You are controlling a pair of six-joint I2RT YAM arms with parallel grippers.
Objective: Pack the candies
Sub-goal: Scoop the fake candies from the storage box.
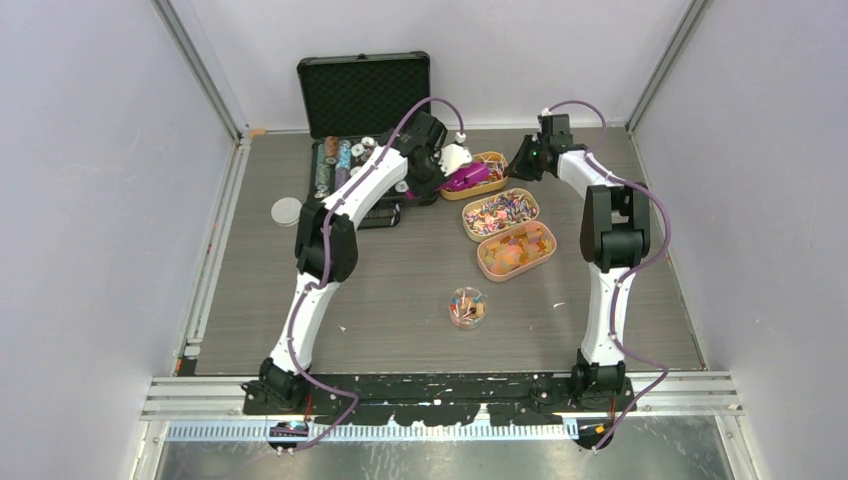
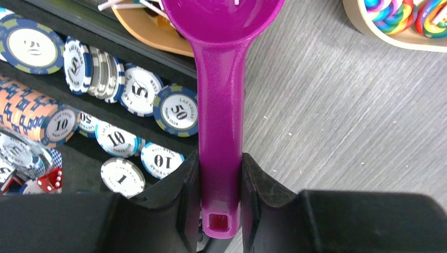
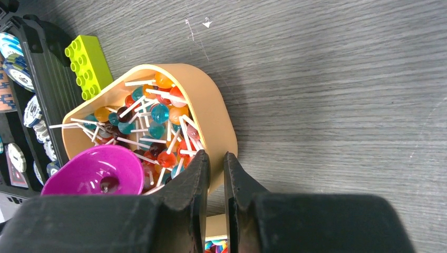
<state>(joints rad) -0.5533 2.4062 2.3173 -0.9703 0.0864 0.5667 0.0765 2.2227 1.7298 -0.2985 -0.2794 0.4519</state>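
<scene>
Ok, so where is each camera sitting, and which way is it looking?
Top camera: fixed above and behind the robot, looking down on the whole table; left arm and right arm show, bases at the bottom.
Left wrist camera: rides the left arm, looking along the left gripper, shut on the magenta scoop, with poker chips beside.
Right wrist camera: rides the right arm, looking down past the right gripper, pinching the lollipop tray rim.
Shared: both wrist views see the scoop bowl at that tray.
</scene>
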